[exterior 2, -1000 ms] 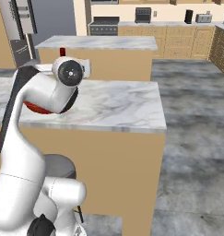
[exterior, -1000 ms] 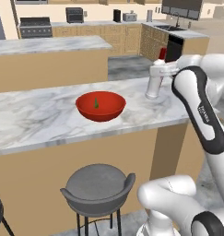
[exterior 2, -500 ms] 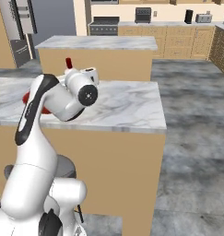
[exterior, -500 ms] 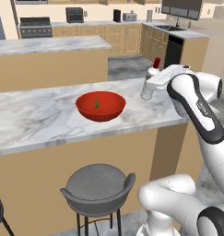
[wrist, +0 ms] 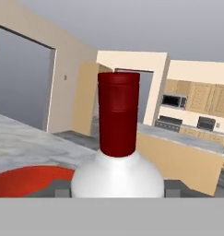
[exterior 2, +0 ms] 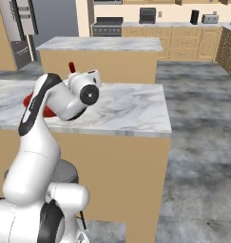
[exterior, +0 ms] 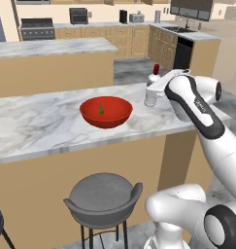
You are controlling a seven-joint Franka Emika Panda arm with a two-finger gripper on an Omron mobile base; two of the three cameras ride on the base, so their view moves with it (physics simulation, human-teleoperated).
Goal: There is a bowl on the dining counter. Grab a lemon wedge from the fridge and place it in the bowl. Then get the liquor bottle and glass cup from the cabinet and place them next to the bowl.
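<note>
The counter (exterior: 51, 126) has a white-grey marbled top and plain tan sides. The bowl (exterior: 106, 112) is red and round and stands on the top, near the middle of the left base view. A small green item (exterior: 101, 109) lies inside the bowl.

The bottle (exterior: 153, 80) is white with a red cap. The gripper holds it upright to the right of the bowl, apart from it and well away from the counter's right end. In the left base view the arm covers most of the bottle; the cap and shoulder show above the wrist. A pale cylindrical part (exterior: 150, 96) shows directly below the shoulder; whether this is the bottle's body or the cup cannot be told.

In the hand view the bottle (wrist: 117, 177) is centred between the two dark fingertips (wrist: 61, 190), with the red cap directly ahead and the bowl rim (wrist: 30, 180) at lower left. The tool (wrist: 117, 192) is part-open with one tip at each side of the bottle's shoulder. The tips sit close against the bottle and appear to grip it.

In the right base view the cap (exterior 2: 72, 68) rises behind the wrist, and a red edge of the bowl (exterior 2: 27, 100) shows behind the arm. A grey stool (exterior: 101, 195) stands under the counter. The fridge (exterior 2: 22, 28) is at the upper left of the right base view.
</note>
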